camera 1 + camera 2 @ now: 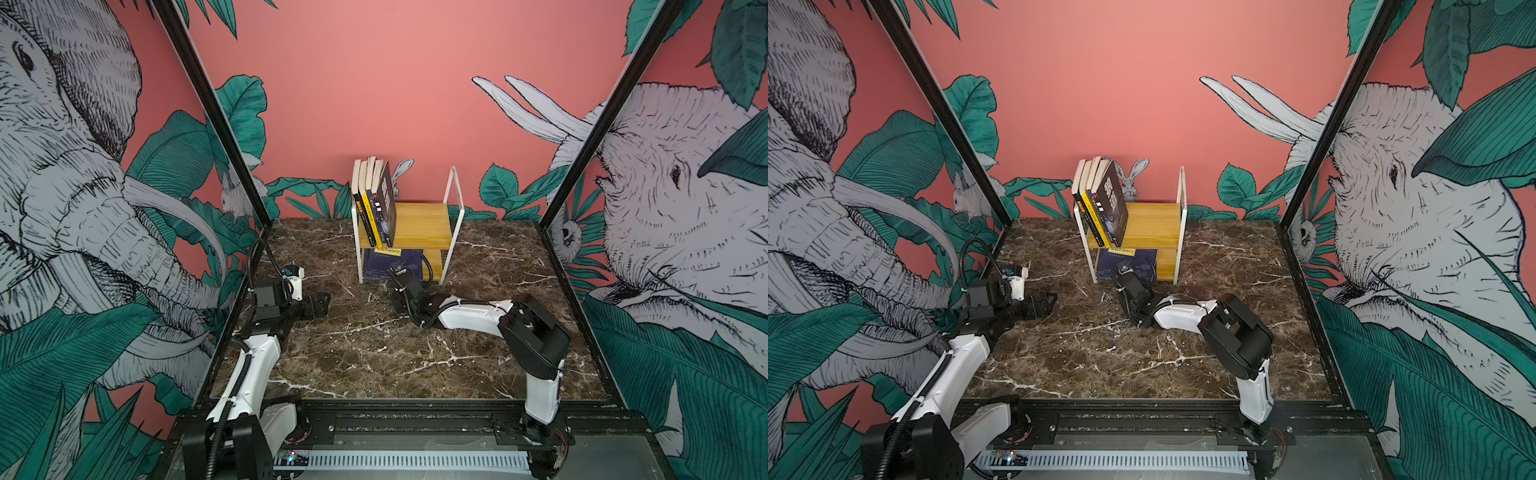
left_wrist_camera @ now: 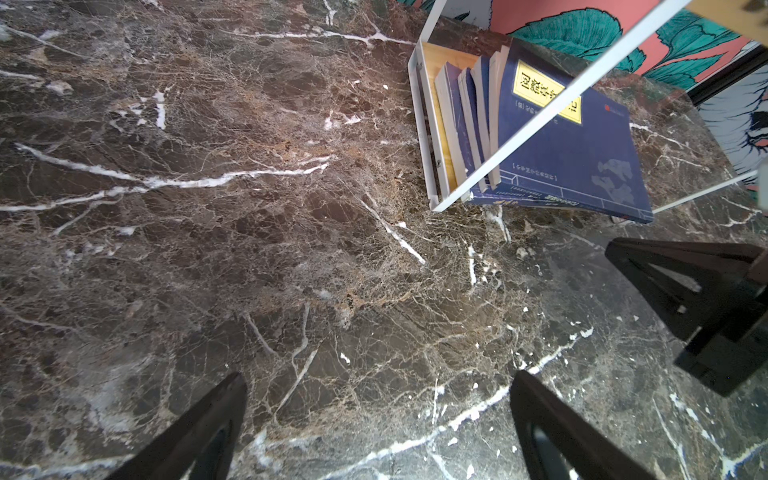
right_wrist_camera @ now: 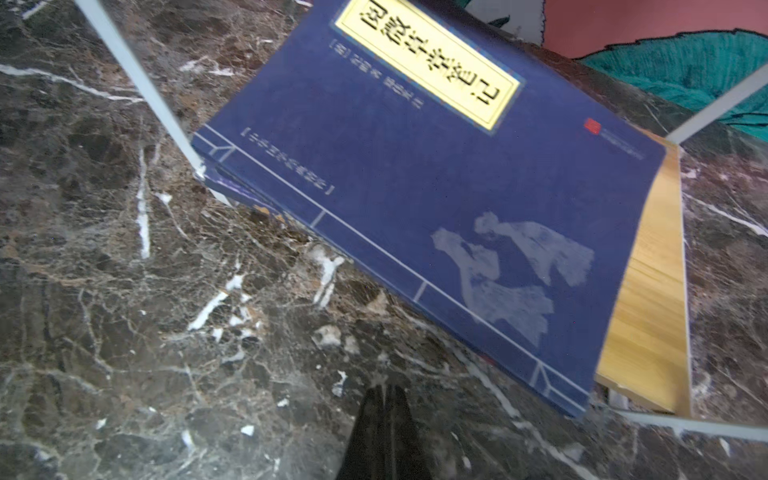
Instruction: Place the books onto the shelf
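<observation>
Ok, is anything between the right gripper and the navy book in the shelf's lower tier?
Nothing visible. In the right wrist view only bare marble table lies between the shut right gripper and the navy book; the shelf's white frame stands aside.

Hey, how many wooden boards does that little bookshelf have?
2. The upper board carries leaning books. The lower board sits directly beneath it, holding navy books.

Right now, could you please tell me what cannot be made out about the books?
- Navy books on the lower board: count unsure; shelf rod crosses them, left wrist view.
- Upright books, titles: too small in both top views.
- Navy cover, small print: blurred, right wrist view.
</observation>
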Robot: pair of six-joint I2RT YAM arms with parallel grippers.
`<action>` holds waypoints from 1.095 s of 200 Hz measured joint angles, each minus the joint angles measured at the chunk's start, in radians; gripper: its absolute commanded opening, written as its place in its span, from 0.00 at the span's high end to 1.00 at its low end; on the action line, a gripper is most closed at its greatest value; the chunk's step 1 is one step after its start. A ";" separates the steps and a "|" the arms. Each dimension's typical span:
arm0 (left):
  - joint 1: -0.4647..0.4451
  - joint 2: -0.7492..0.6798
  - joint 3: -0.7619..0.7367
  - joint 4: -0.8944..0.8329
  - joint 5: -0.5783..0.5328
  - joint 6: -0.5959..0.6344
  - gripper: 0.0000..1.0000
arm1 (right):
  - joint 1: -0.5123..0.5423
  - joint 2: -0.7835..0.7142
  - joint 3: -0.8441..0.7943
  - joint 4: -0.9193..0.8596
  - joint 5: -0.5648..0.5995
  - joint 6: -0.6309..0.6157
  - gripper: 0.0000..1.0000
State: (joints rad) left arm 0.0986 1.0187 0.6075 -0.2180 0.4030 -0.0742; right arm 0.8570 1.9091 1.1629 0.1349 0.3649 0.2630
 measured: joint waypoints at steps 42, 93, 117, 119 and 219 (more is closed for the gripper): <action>0.000 0.000 0.000 0.000 0.000 0.000 0.01 | -0.054 -0.010 -0.013 0.000 0.006 -0.004 1.00; 0.000 0.000 0.000 0.000 0.000 0.000 0.01 | -0.081 -0.008 -0.004 -0.001 0.002 -0.013 1.00; 0.000 0.000 0.000 0.000 0.000 0.000 0.01 | -0.089 -0.006 0.011 0.000 -0.003 -0.019 1.00; 0.000 0.000 0.000 0.000 0.000 0.000 0.01 | -0.090 -0.006 0.012 0.000 -0.003 -0.020 1.00; 0.000 0.000 0.000 0.000 0.000 0.000 0.01 | -0.097 0.054 0.097 -0.020 -0.047 -0.032 1.00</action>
State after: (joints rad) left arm 0.0986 1.0187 0.6075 -0.2184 0.4030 -0.0738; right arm 0.7601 1.9629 1.2598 0.1146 0.3180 0.2306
